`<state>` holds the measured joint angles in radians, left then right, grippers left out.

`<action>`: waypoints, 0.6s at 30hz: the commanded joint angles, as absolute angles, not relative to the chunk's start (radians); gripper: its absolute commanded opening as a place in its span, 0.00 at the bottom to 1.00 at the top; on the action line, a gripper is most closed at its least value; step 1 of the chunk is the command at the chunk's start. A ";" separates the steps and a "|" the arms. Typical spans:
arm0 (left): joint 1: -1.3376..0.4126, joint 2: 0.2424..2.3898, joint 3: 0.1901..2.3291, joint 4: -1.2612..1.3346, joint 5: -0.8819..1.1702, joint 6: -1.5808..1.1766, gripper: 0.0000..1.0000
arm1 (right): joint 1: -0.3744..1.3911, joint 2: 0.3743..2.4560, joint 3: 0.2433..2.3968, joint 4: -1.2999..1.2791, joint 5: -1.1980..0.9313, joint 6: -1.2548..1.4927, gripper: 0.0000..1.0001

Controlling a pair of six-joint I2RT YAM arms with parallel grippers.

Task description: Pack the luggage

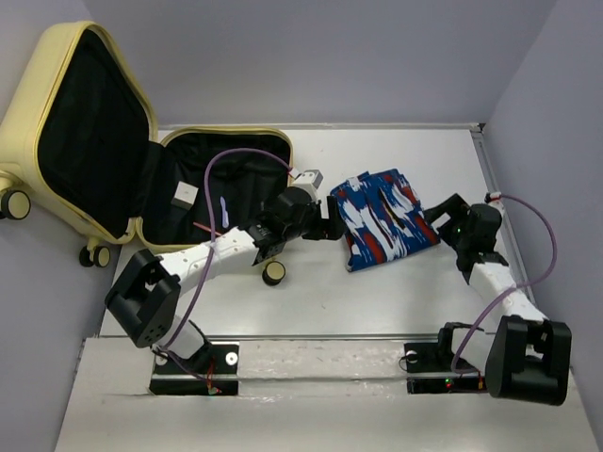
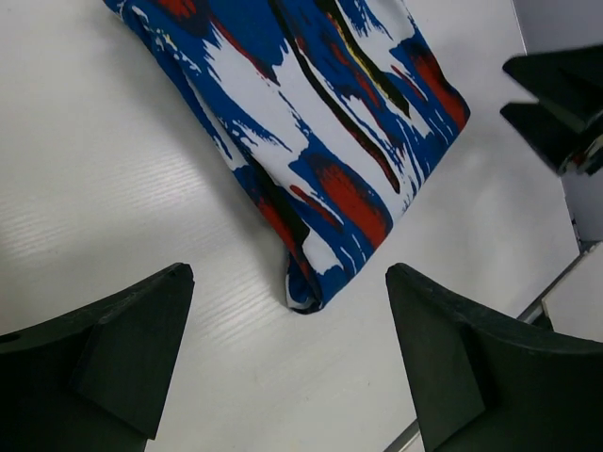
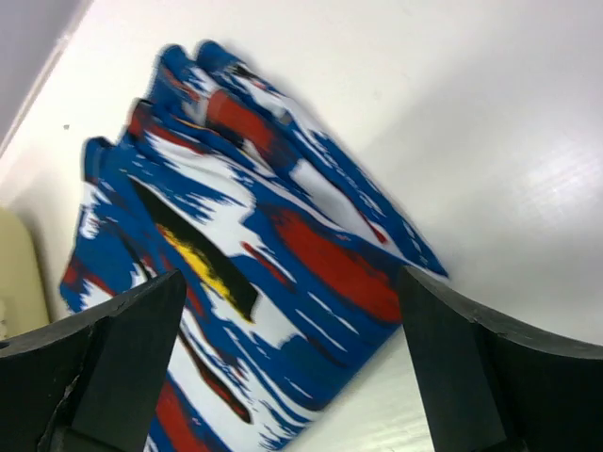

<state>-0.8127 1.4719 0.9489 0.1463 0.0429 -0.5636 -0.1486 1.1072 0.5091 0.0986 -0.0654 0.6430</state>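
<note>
The luggage (image 1: 38, 89), a pale-yellow hard-shell suitcase with black lining, lies open at the back left, its lid leaning up against the wall. A folded blue, white and red patterned cloth (image 1: 382, 218) lies on the table to its right. My left gripper (image 1: 337, 222) is open at the cloth's left edge. In the left wrist view the cloth (image 2: 311, 122) has its corner between the left gripper (image 2: 290, 282) jaws, untouched. My right gripper (image 1: 435, 223) is open at the cloth's right edge. In the right wrist view the right gripper (image 3: 292, 282) spans the cloth (image 3: 254, 235) from above.
A small black-and-cream wheel (image 1: 274, 272) sticks out from the front edge of the suitcase. A white tag (image 1: 186, 195) sits inside the lining. Grey walls close in the back and right, and the table's front edge (image 1: 311, 337) runs just ahead of the arm bases.
</note>
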 commanded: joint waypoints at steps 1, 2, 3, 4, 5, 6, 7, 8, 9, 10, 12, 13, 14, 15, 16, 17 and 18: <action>-0.822 1.505 1.066 0.218 -0.040 -0.568 0.95 | -0.163 1.063 0.393 0.057 -0.047 0.724 0.98; -0.824 1.515 1.077 0.212 -0.044 -0.561 0.95 | -0.163 1.069 0.385 0.057 -0.067 0.736 0.98; -0.824 1.537 1.086 0.206 -0.055 -0.560 0.95 | -0.163 1.080 0.380 0.058 -0.107 0.739 0.98; -0.824 1.549 1.103 0.203 -0.057 -0.558 0.95 | -0.163 1.106 0.380 0.064 -0.120 0.747 0.98; -0.824 1.561 1.111 0.193 -0.061 -0.554 0.95 | -0.163 1.121 0.377 0.078 -0.129 0.764 0.98; -0.825 1.571 1.118 0.190 -0.063 -0.554 0.95 | -0.163 1.137 0.374 0.093 -0.153 0.775 0.98; -0.824 1.592 1.130 0.189 -0.063 -0.554 0.95 | -0.163 1.170 0.373 0.132 -0.172 0.788 0.98; -0.825 1.601 1.135 0.186 -0.064 -0.552 0.96 | -0.163 1.193 0.371 0.155 -0.189 0.817 0.98; -0.825 1.618 1.141 0.184 -0.067 -0.554 0.96 | -0.163 1.218 0.371 0.194 -0.225 0.833 0.97; -0.825 1.626 1.146 0.181 -0.071 -0.552 0.96 | -0.163 1.244 0.373 0.221 -0.241 0.850 0.97; -0.824 1.653 1.157 0.179 -0.083 -0.552 0.96 | -0.163 1.334 0.370 0.287 -0.288 0.905 0.95; -0.824 1.664 1.164 0.173 -0.086 -0.551 0.96 | -0.163 1.368 0.374 0.349 -0.304 0.940 0.94; -0.824 1.677 1.172 0.169 -0.087 -0.549 0.96 | -0.163 1.402 0.373 0.388 -0.317 0.963 0.92; -0.824 1.689 1.181 0.161 -0.092 -0.551 0.96 | -0.163 1.470 0.373 0.425 -0.331 0.988 0.90; -0.824 1.715 1.201 0.149 -0.098 -0.549 0.96 | -0.163 1.532 0.371 0.495 -0.363 1.024 0.86; -0.824 1.730 1.212 0.149 -0.106 -0.549 0.96 | -0.163 1.532 0.373 0.527 -0.377 1.041 0.84; -0.825 1.758 1.222 0.141 -0.113 -0.549 0.96 | -0.163 1.581 0.370 0.560 -0.405 1.055 0.78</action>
